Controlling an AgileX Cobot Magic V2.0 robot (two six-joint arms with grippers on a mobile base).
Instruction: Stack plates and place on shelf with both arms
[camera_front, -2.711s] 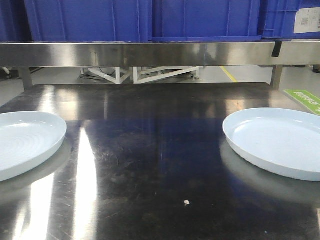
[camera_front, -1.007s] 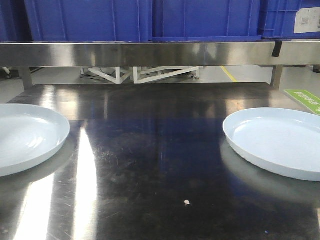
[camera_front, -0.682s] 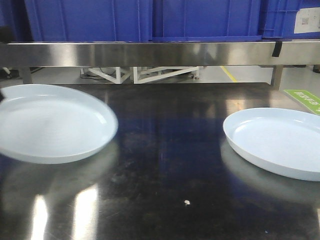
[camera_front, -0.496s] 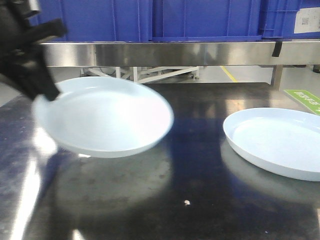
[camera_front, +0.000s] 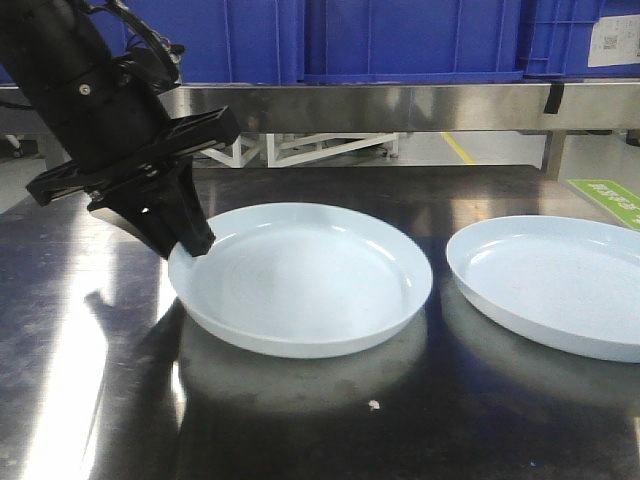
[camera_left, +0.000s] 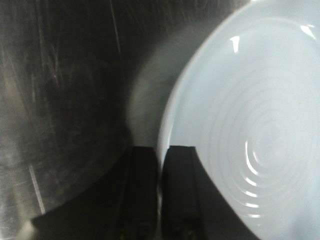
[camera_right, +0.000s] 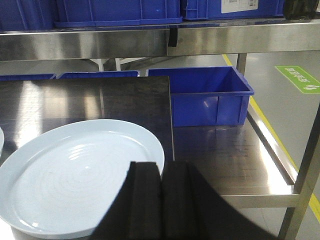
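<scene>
Bluish-white left plate (camera_front: 310, 285): mid-tabletop (camera_front: 300, 420), rim pinched in left gripper (camera_front: 195, 245) jaws.
Right plate (camera_front: 560, 280): tabletop's right edge, just apart.
Right gripper (camera_right: 161, 172) jaws: near-closed above the table; empty.
Behind: shelf (camera_front: 400, 105), blue bins (camera_front: 400, 40).

A pale plate (camera_left: 250, 125), marked with faint concentric rings, is seen filling the right side, its near-left rim clamped between the two black fingers (camera_left: 142, 172) of the left gripper (camera_left: 160, 156), while a dark scratched tabletop (camera_left: 60, 90) is shown to the left.
</scene>
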